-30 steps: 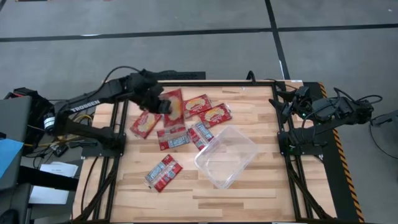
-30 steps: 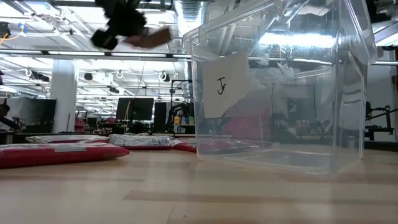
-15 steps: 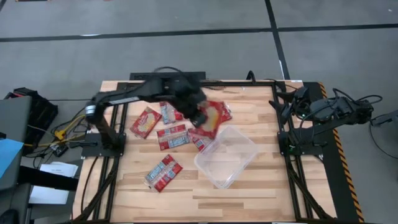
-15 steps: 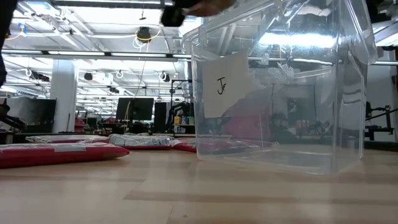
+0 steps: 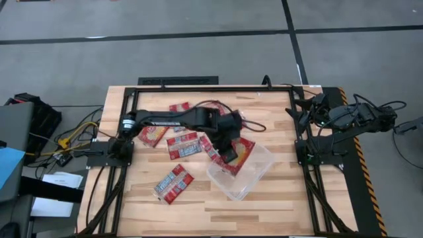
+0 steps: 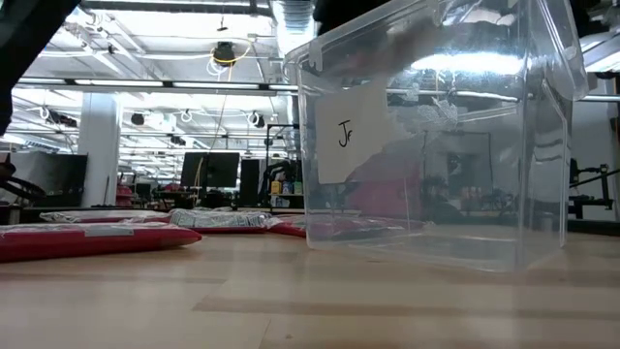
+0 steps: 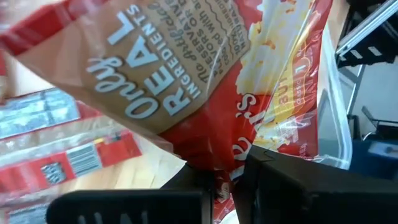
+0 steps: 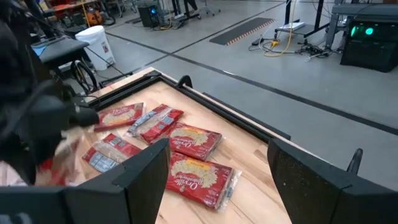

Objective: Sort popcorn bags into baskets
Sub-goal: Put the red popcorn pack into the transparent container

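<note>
The left hand [image 5: 230, 153] sits a little right of centre in the high view, over the upper-left rim of the clear tub [image 5: 258, 173], its fingers [image 7: 186, 200] pressed together on the edge of a red popcorn bag [image 5: 242, 151]. In the left wrist view that bag [image 7: 205, 81] hangs from the pinched fingers and fills most of the frame, with the tub's clear rim at the right edge. The bag hangs over the tub's opening, tilted, not yet lying on the tub's floor.

The other red bags lie flat on the wooden surface [image 5: 264, 211] to the left of the tub: several clustered [image 5: 184, 145] in the upper-middle of the frame and one alone [image 5: 173, 183] lower down, towards the bottom left of the tub.

The right hand [image 5: 299, 109] waits at the upper right of the surface, well apart from the tub, its fingers [image 8: 298, 180] spread wide and holding nothing.
</note>
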